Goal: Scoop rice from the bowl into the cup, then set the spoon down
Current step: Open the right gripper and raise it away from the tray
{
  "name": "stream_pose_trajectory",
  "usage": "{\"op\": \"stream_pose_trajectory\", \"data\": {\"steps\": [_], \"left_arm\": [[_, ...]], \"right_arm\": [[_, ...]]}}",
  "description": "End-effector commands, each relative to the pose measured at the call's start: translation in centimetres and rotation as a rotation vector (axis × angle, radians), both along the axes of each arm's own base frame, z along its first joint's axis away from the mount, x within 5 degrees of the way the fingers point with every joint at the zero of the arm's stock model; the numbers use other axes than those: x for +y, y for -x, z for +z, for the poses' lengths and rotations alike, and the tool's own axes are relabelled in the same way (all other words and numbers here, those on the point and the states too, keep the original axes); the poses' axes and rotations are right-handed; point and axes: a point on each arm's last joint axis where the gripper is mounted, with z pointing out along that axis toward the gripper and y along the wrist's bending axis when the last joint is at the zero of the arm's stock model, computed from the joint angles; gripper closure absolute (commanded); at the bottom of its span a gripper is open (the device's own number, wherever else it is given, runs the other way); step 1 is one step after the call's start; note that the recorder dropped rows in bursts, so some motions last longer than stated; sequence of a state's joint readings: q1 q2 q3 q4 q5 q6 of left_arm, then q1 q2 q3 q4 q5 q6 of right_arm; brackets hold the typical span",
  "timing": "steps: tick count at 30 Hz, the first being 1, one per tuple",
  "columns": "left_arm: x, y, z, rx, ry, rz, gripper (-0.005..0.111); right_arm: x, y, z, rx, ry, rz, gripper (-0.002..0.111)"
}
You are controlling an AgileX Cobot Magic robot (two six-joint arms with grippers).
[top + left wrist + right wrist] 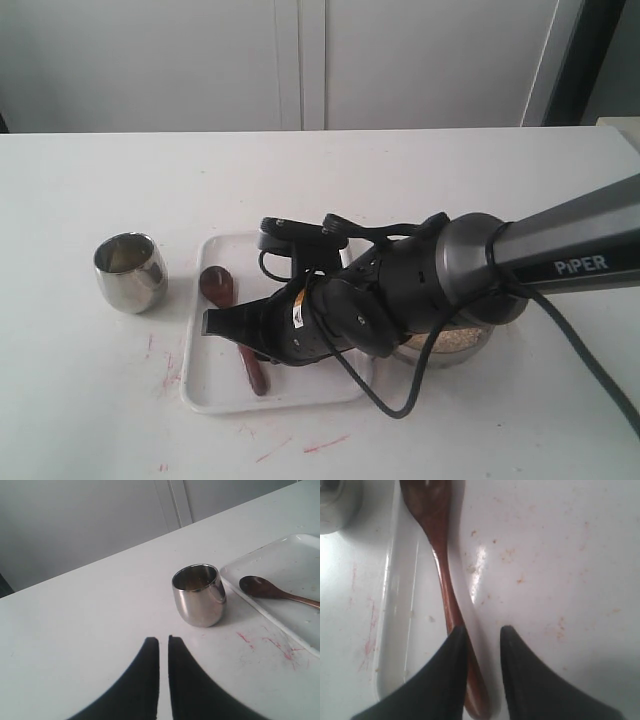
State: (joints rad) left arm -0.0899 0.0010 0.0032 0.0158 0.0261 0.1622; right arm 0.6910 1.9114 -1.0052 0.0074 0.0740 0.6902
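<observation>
The dark wooden spoon lies flat in the white tray, its oval end toward the cup. My right gripper hangs low over the tray above the spoon's handle. In the right wrist view this gripper is open; the spoon handle runs beside one finger and the other finger stands apart from it. The bowl is mostly hidden behind the right arm, with a strip of rice showing. My left gripper is slightly open and empty, short of the steel cup.
The tray floor carries scattered crumbs and specks. Red marks stain the tabletop in front of the tray and beside the cup. The right arm's black cable loops over the tray's near right corner. White cabinet doors stand behind the table.
</observation>
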Motion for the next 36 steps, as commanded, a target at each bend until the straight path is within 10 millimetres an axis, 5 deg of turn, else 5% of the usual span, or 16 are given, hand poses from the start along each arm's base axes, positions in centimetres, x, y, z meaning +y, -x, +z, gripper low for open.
{"op": "stream_pose_trajectory", "data": {"steps": [1,6,10,19,36], "left_arm": [[0.0,0.0,0.2,-0.01,0.009,-0.004,0.092],[0.0,0.0,0.2,-0.01,0.009,-0.004,0.092],[0.0,0.0,0.2,-0.01,0.009,-0.004,0.092],[0.0,0.0,0.2,-0.01,0.009,-0.004,0.092],[0.0,0.0,0.2,-0.01,0.009,-0.004,0.092]], "right_arm": [[-0.1,-0.2,1.3,-0.041,-0.028,-0.001,0.085],[-0.3,-0.1,4.2,-0.114,-0.088,-0.001,0.089],[-0.7,0.5,8.1,-0.212,-0.145,0.015,0.107],[-2.6,2.8,15.7,-0.503,-0.116,0.171,0.108],[-10.0,11.9,26.4,-0.779,-0.043,0.29,0.108]]}}
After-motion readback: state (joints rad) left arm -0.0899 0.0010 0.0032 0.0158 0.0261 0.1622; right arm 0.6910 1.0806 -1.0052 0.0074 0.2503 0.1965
